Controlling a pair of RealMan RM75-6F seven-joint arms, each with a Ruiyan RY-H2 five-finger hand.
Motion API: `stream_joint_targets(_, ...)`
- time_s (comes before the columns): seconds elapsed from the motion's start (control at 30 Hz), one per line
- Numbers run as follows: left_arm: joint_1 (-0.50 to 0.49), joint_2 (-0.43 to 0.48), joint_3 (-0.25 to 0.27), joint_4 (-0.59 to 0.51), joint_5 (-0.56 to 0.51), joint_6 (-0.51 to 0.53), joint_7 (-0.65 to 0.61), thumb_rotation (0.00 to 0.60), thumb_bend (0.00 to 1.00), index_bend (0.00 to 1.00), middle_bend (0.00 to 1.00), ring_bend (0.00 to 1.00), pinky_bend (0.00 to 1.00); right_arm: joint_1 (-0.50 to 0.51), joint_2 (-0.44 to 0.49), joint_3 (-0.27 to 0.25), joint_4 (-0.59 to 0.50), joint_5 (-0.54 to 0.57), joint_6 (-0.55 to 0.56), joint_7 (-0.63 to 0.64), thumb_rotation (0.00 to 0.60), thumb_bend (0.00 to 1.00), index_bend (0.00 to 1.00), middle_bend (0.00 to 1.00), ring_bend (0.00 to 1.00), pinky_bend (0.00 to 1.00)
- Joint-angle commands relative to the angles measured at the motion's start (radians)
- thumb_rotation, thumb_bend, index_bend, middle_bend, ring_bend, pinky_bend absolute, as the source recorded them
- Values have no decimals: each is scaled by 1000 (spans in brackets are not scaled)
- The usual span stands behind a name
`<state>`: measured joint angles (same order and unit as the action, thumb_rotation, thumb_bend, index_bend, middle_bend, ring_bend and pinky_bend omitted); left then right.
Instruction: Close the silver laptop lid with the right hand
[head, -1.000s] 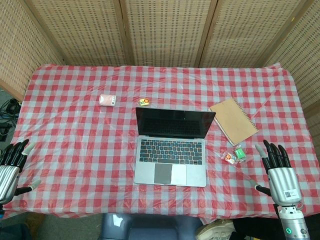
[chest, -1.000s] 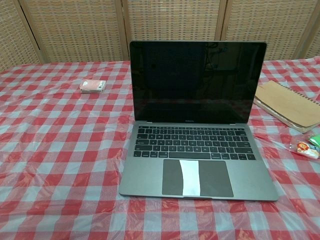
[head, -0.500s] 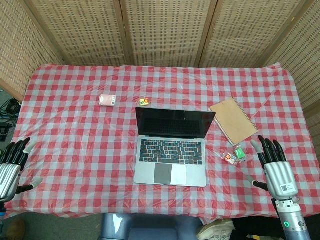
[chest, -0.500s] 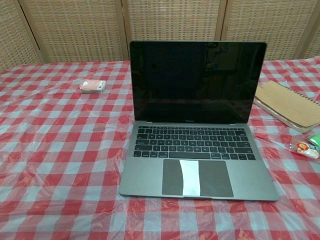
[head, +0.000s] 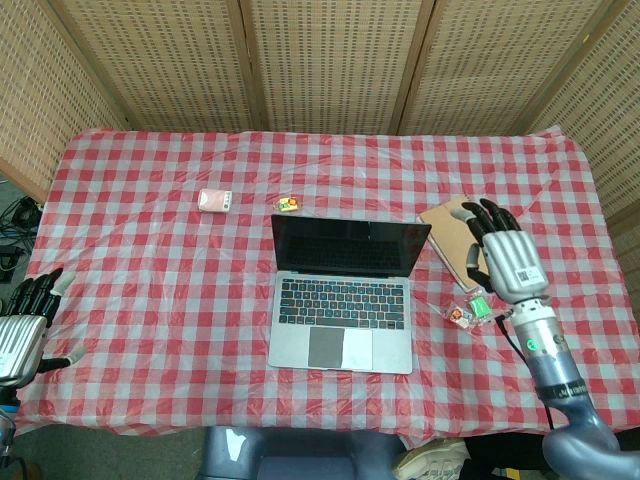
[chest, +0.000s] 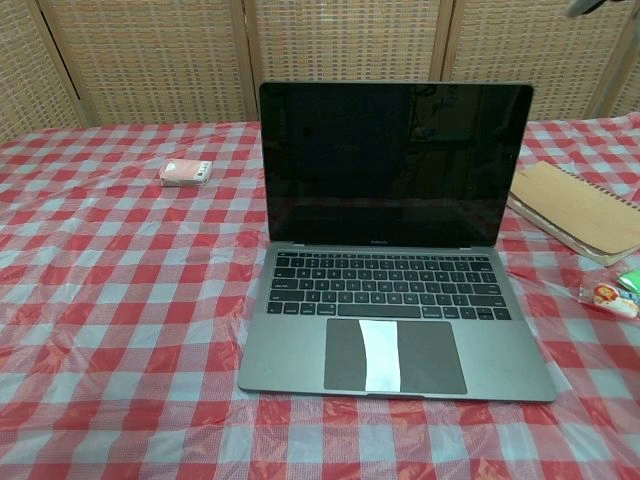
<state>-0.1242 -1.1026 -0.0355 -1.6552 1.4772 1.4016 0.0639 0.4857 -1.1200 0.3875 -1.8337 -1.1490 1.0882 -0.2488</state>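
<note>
The silver laptop stands open in the middle of the checked table, its dark screen upright and its keyboard toward me. My right hand hovers to the right of the laptop, over the brown notebook, fingers spread and holding nothing. A blurred fingertip shows at the top right corner of the chest view. My left hand hangs at the table's left front edge, fingers apart and empty.
A pink box lies at the back left of the laptop. A small yellow packet sits behind the screen. Small colourful packets lie right of the keyboard. Wicker screens stand behind the table.
My right hand has risen from the table's front right edge and moved back and left, over the notebook. The left hand has drifted slightly back. The laptop lid has not moved.
</note>
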Motion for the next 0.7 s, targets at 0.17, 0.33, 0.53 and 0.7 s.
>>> stream_joint_targets(0.17, -14, -7, -14, 15, -44, -34, 2, 600, 0, 0, 0, 0, 0, 268, -60, 90, 55, 363, -227, -78, 600, 1000, 297, 318, 228, 324)
stream_joint_targets(0.33, -20, -10, -18, 25, -66, -50, 0, 600, 0, 0, 0, 0, 0, 352, -107, 64, 93, 470, -256, -119, 600, 1000, 320, 338, 250, 344)
stream_joint_targets(0.53, -23, -9, -21, 32, -78, -56, -6, 600, 0, 0, 0, 0, 0, 428, -136, 28, 117, 571, -263, -165, 600, 1000, 330, 346, 253, 345)
stream_joint_targets(0.7, -26, -13, -18, 36, -84, -65, -5, 600, 0, 0, 0, 0, 0, 467, -129, 8, 121, 644, -281, -171, 600, 1000, 364, 380, 280, 363)
